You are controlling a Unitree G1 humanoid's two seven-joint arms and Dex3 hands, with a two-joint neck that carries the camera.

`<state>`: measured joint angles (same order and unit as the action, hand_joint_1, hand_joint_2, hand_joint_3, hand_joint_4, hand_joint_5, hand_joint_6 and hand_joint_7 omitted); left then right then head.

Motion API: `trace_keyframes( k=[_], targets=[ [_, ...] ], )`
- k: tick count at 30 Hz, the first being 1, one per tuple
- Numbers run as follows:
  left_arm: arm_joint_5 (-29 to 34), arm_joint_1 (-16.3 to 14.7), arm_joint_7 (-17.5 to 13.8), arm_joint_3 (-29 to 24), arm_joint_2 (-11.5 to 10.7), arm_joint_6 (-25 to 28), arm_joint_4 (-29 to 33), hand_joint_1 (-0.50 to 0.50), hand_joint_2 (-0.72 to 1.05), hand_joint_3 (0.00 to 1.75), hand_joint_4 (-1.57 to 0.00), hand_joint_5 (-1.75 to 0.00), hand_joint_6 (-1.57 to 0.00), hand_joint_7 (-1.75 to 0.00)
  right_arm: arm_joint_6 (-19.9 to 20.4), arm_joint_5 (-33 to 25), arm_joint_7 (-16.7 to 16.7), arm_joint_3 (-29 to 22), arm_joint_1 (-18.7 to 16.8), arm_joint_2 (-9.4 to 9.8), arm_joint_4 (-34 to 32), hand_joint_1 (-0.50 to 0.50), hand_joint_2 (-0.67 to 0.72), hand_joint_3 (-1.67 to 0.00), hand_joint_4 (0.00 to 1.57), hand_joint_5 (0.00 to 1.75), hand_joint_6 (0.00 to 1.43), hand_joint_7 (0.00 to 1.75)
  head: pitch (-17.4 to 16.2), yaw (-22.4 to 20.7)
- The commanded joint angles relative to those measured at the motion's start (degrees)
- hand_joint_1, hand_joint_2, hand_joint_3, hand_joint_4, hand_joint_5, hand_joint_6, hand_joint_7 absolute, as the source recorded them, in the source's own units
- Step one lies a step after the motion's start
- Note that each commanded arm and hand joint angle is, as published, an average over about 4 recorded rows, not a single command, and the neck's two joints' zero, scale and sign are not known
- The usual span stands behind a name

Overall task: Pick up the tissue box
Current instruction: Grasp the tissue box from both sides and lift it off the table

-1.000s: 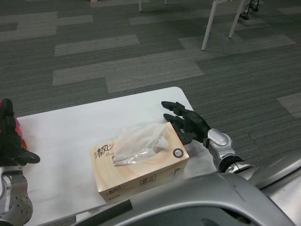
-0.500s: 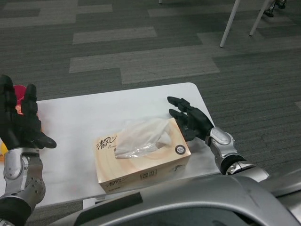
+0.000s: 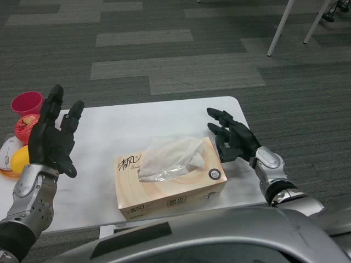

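Bench [image 3: 164, 118]: white top, rounded far right corner, carpet all round. The tissue box sits near its front edge and towards the right side; broad bare top lies behind the box and to its left.

Tissue box [image 3: 171, 186]: tan carton, tissue puffed from its top slot, lying flat and unlifted. Only a narrow strip of bench shows to its right before the edge drops off.

Left hand [image 3: 52, 139]: risen into plain view over the last second, from a sliver at the picture's edge to a raised open palm. Fingers spread, holding nothing, well apart from the box's left end.

Right hand [image 3: 233, 139]: just beside the box's right end, fingers spread, empty; contact cannot be told. Little changed beyond the camera's own shift.

Judgement: both hands now flank the box, so a two-sided squeeze looks to be in preparation; the left has the longer way in.

Clutter, far left: red cup [image 3: 27, 102], apple [image 3: 26, 127], orange fruit [image 3: 20, 159] on a plate, behind the left hand's path.
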<state>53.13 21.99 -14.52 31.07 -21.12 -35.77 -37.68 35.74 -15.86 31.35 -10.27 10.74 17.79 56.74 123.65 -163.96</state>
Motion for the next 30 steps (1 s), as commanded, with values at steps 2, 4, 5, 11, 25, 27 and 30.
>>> trace_keyframes(
  k=[2,4,5,11,25,27,30],
  targets=[
    [-1.0,-0.9,-2.7,0.0,-1.8,2.9,0.9,0.50,-0.64,0.00,0.00,-0.41,0.00,-0.14,0.3,-0.1,0.7,-1.1,-0.8,2.74,-0.7,-0.42,-0.41,-1.67,0.00,0.10,0.00,0.28,-0.2,-1.0],
    [-1.2,-1.1,-3.6,0.0,-2.3,4.0,1.1,0.50,-0.64,0.00,0.00,-0.41,0.00,-0.14,0.1,-0.2,1.7,-1.6,-1.7,3.81,-1.2,-0.41,-0.41,-1.67,0.00,0.10,0.00,0.28,-0.3,-1.6],
    [-1.2,-1.3,-4.1,0.0,-2.7,4.8,1.4,0.50,-0.64,0.00,0.00,-0.41,0.00,-0.14,0.0,-0.2,2.6,-1.9,-2.3,4.45,-1.7,-0.40,-0.41,-1.67,0.00,0.10,0.00,0.28,-0.3,-1.5],
    [-1.4,-1.7,-6.5,0.0,-3.6,8.2,2.6,0.50,-0.64,0.00,0.00,-0.41,0.00,-0.14,-0.4,-0.3,5.5,-2.3,-5.2,7.24,-4.0,-0.42,-0.45,-1.67,0.00,0.02,0.00,0.35,-0.7,-1.2],
    [-1.4,-1.7,-7.7,0.0,-4.4,10.8,3.3,0.50,-0.64,0.00,0.00,-0.41,0.00,-0.14,-0.7,-0.3,7.4,3.5,-11.9,12.40,-10.9,-0.42,-0.41,-1.37,0.00,0.00,0.00,0.35,-1.1,0.5],
    [-1.4,-1.7,-7.7,0.1,-4.4,10.8,3.3,0.50,-0.64,0.00,0.00,-0.41,0.00,-0.14,-0.7,-0.3,7.4,4.5,-12.2,12.75,-11.2,-0.43,-0.41,-1.21,0.00,0.00,0.00,0.35,-1.1,0.6],
    [-1.4,-1.5,-7.7,0.3,-4.4,10.8,3.1,0.50,-0.64,0.00,0.00,-0.41,0.00,-0.14,-0.7,-0.3,7.6,6.2,-12.4,13.44,-11.2,-0.46,-0.35,-0.67,0.00,0.00,0.00,0.35,-1.2,0.6]
  ],
)
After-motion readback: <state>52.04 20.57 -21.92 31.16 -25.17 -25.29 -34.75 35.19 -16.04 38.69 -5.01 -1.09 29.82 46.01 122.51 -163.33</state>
